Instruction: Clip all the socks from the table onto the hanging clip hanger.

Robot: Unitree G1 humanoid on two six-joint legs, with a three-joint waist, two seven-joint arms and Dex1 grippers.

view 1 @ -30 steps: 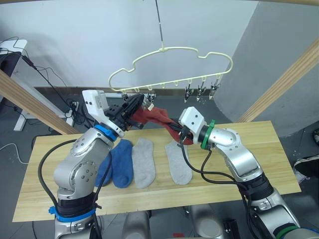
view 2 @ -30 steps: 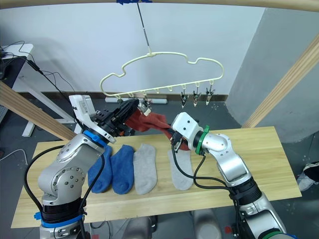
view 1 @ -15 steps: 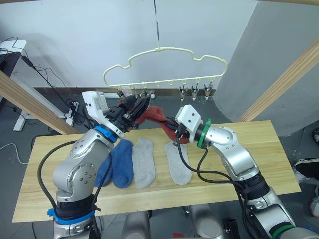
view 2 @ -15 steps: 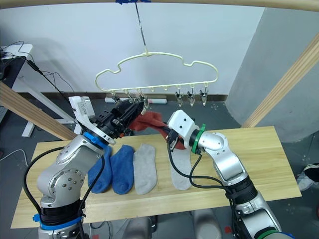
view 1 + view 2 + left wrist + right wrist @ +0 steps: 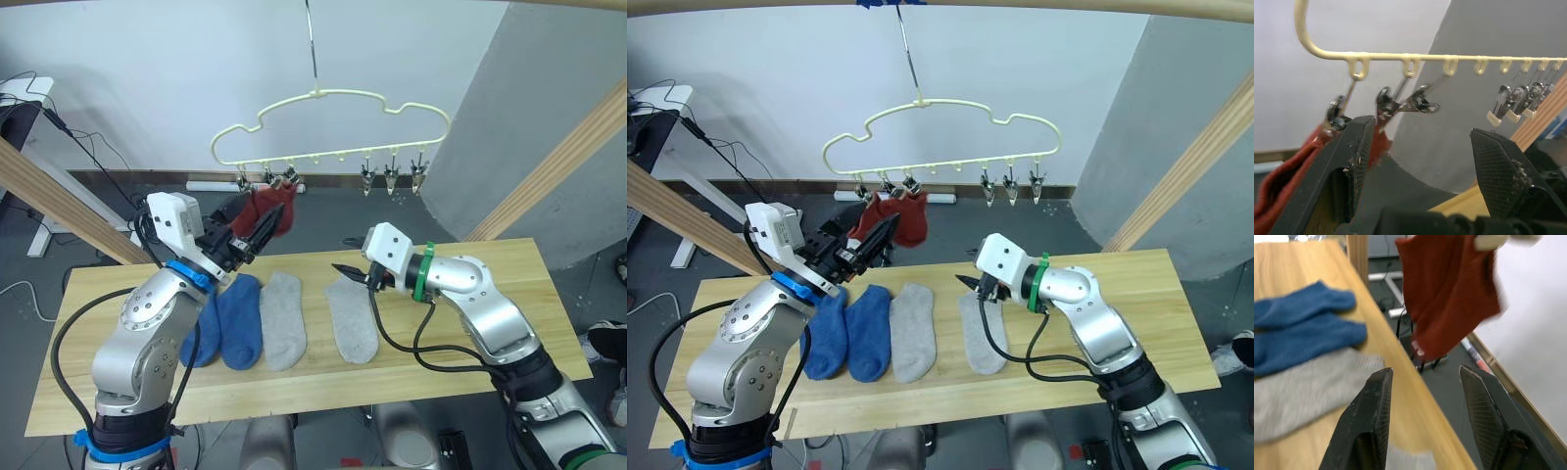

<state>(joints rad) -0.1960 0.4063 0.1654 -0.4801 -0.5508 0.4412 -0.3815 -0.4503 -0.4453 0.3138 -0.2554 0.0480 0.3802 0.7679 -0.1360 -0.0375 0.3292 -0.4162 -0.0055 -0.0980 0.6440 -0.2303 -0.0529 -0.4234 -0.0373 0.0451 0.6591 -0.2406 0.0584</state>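
Observation:
One rust-red sock hangs from clips at the left end of the cream-yellow clip hanger (image 5: 333, 96). My left gripper (image 5: 263, 227) is open just in front of it and holds nothing; in the left wrist view its fingers (image 5: 1358, 148) stand wide apart under the clips (image 5: 1409, 101). My right gripper (image 5: 345, 272) is open and empty, low over the top of the right grey sock (image 5: 351, 319). Two blue socks (image 5: 227, 321) and another grey sock (image 5: 282, 319) lie in a row on the table (image 5: 470, 323).
Three empty clips (image 5: 392, 174) hang at the hanger's right end. Wooden frame poles slant down at the left (image 5: 59, 208) and right (image 5: 558, 166) of the table. The table's right end is bare planks.
Both grippers opened and let go of the red sock, which now hangs from its clips. The right gripper stayed at about the same height; the left drew back slightly.

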